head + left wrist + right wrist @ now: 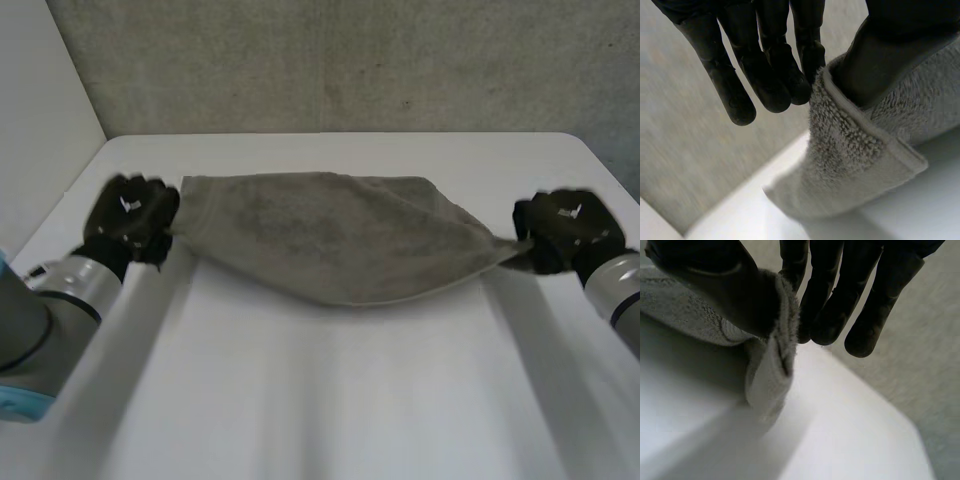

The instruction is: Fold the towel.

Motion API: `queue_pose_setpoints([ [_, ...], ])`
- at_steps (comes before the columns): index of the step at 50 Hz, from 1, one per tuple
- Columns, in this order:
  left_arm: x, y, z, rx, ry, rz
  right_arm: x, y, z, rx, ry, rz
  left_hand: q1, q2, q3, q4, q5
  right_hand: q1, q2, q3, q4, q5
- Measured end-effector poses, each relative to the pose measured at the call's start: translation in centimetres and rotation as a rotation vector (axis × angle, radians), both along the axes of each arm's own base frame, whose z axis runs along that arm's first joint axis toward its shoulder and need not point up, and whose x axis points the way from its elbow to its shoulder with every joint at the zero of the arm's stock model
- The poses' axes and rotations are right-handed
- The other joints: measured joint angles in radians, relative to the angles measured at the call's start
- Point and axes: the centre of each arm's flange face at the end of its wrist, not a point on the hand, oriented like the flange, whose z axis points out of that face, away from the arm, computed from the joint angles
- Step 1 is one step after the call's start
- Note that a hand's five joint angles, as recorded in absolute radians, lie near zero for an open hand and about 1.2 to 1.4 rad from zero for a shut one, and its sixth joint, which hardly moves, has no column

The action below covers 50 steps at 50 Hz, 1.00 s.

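Item: one grey terry towel point(330, 235) with a stitched hem, stretched sideways over the far half of a white bench point(330, 400), one end near the left edge and the other near the right edge. Its top line runs fairly level between the two ends. Its lower edge sags in a curve towards the middle of the bench, and whether that curve touches the surface cannot be told. Holder one: left robot hand point(128, 220), black, at the towel's left end beside the left edge of the bench. In the left wrist view its fingers point(765, 75) are straight and close together, and the thumb point(880, 60) is pressed into the pile just behind the hem, pinching the towel end between them. A loose corner of cloth point(855, 165) hangs below the grip towards the bench. Holder two: right robot hand point(565, 232), black, at the towel's right end beside the right edge of the bench. In the right wrist view its thumb point(725, 290) lies across the bunched cloth opposite straight fingers point(830, 305), pinching the end, with a short fold point(770, 370) dangling under the grip. Markings: a small pale mark on the back of each robot hand in the head view, too small to read. Surround: a grey wall point(350, 60) behind the far edge of the bench.
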Motion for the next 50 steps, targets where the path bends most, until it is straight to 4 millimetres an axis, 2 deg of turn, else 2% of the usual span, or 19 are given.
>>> queue_pose_setpoints([
  [3,0.3,0.4,3.4,-0.098,0.017,-0.003,-0.1,0.2,3.3,-0.065,-0.017,-0.002,0.0,0.0,0.0,0.0,0.001,0.0,0.0,0.0,0.0,0.0],
  [4,0.6,0.7,5.7,-0.165,0.03,0.002,-0.1,0.5,5.5,-0.104,-0.028,-0.001,0.001,0.001,0.0,0.0,0.001,0.0,0.0,0.0,0.0,0.0],
  [5,0.7,0.8,6.3,-0.183,0.034,0.003,-0.1,0.6,6.2,-0.116,-0.031,0.0,0.001,0.001,0.0,0.0,0.001,0.0,0.0,0.0,0.0,0.0],
  [7,1.3,1.4,9.4,-0.275,0.058,0.011,-0.2,1.2,9.2,-0.163,-0.042,0.006,0.001,0.001,0.0,0.0,0.001,0.001,0.0,0.0,0.0,0.0],
  [8,1.4,1.6,10.1,-0.294,0.064,0.011,-0.2,1.4,9.8,-0.172,-0.044,0.008,0.001,0.001,0.0,0.0,0.002,0.001,0.0,0.0,0.0,0.0],
  [10,1.8,2.3,12.7,-0.362,0.093,0.007,-0.2,2.2,12.5,-0.206,-0.049,0.019,0.003,0.001,0.0,0.0,0.006,0.002,0.0,0.0,0.0,0.0],
  [14,2.1,3.2,15.1,-0.393,0.131,-0.019,-0.2,3.5,15.6,-0.22,-0.046,0.034,0.004,0.001,0.0,0.0,0.009,0.002,0.0,0.0,0.0,0.0],
  [18,2.2,3.3,15.1,-0.338,0.146,-0.044,-0.2,3.9,16.5,-0.178,-0.024,0.039,0.004,0.001,0.0,0.0,0.01,0.002,0.0,0.001,0.0,0.0],
  [22,2.3,2.3,13.0,-0.224,0.147,-0.049,-0.1,3.0,14.9,-0.098,0.038,0.039,0.004,0.001,0.0,0.0,0.011,0.002,0.0,0.001,0.0,0.0],
  [27,2.1,0.1,9.2,-0.069,0.144,-0.038,0.1,1.0,11.6,-0.003,0.15,0.033,0.004,0.001,0.0,0.0,0.011,0.002,0.0,0.001,0.0,0.0],
  [29,1.9,-1.4,7.3,0.004,0.143,-0.028,0.5,-0.2,10.2,0.025,0.203,0.018,0.004,0.001,0.0,0.0,0.011,0.002,0.0,0.001,0.001,0.0],
  [32,1.4,-3.2,6.1,0.048,0.143,-0.011,1.4,-1.7,9.7,0.011,0.245,-0.007,0.004,0.001,0.001,0.0,0.011,0.002,0.0,0.001,0.001,0.0],
  [34,1.0,-4.5,6.3,0.048,0.146,0.004,2.2,-2.7,10.4,-0.037,0.252,-0.024,0.004,0.002,0.001,0.0,0.011,0.002,0.0,0.001,0.001,0.0],
  [37,0.2,-6.5,8.3,-0.011,0.161,0.026,3.5,-4.0,13.0,-0.171,0.223,-0.052,0.005,0.002,0.001,0.0,0.011,0.002,0.0,0.001,0.001,0.0],
  [41,-0.4,-8.3,14.0,-0.172,0.208,0.042,4.7,-4.9,18.2,-0.405,0.111,-0.077,0.005,0.002,0.001,0.0,0.011,0.001,0.0,0.001,0.001,0.0],
  [42,-0.5,-8.5,14.8,-0.195,0.218,0.042,4.8,-4.9,18.9,-0.434,0.092,-0.078,0.005,0.002,0.001,0.0,0.011,0.002,0.0,0.001,0.001,0.0],
  [44,-0.5,-8.6,18.1,-0.285,0.262,0.035,4.9,-4.8,21.3,-0.536,0.018,-0.074,0.005,0.002,0.001,0.0,0.011,0.002,0.0,0.001,0.001,0.0],
  [46,-0.4,-8.6,20.0,-0.337,0.301,0.023,5.0,-4.6,22.4,-0.581,-0.025,-0.062,0.005,0.002,0.001,0.0,0.011,0.002,0.0,0.001,0.001,0.0],
  [50,-0.2,-8.7,21.8,-0.384,0.367,-0.004,5.1,-4.2,22.4,-0.58,-0.066,-0.024,0.005,0.002,0.001,0.0,0.011,0.002,0.0,0.001,0.001,0.002],
])
